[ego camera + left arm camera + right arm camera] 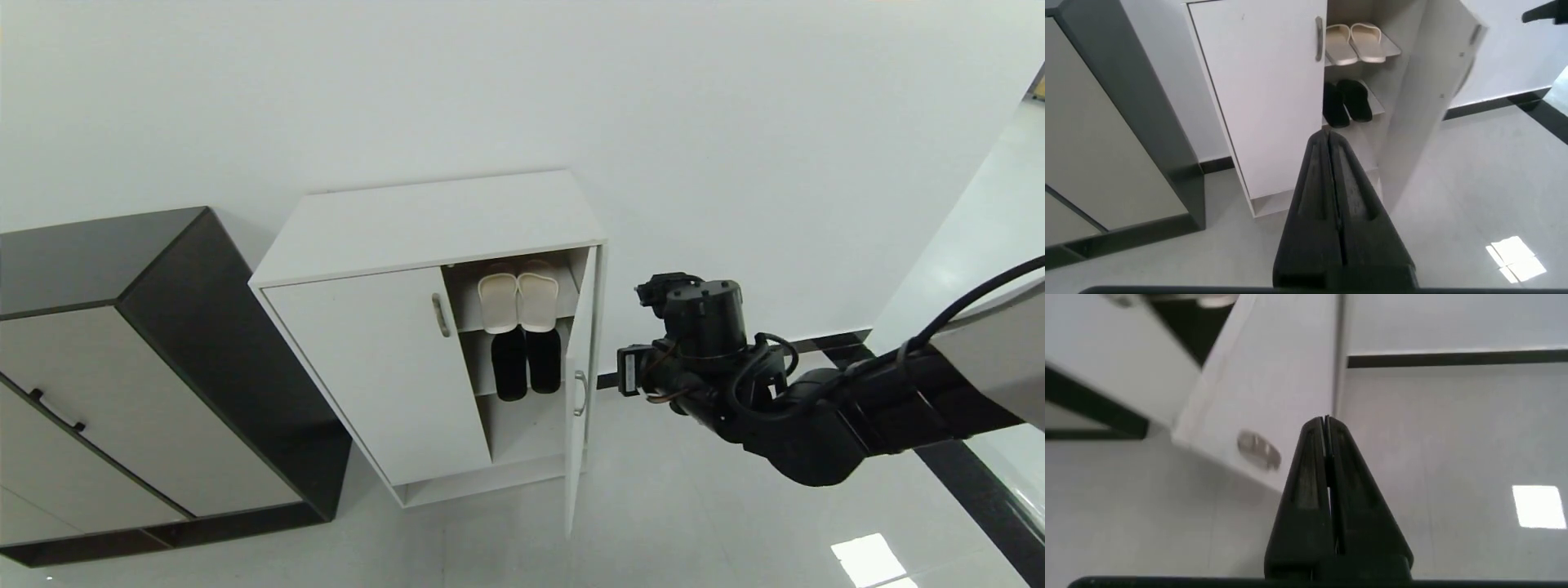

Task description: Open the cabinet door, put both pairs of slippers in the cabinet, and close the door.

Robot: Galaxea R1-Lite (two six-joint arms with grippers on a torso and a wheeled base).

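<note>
Inside, white slippers (1355,42) above black slippers (1347,101); door (1429,90) open.

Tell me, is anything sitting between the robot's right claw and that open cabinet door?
No. In the head view the stretch between the right gripper and the open door is bare, with just wall and floor behind it.

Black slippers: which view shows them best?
Head view: both black slippers lie side by side in the cabinet, unobstructed. The left wrist view shows them just above the gripper fingers. The right wrist view faces the open door from outside.
</note>
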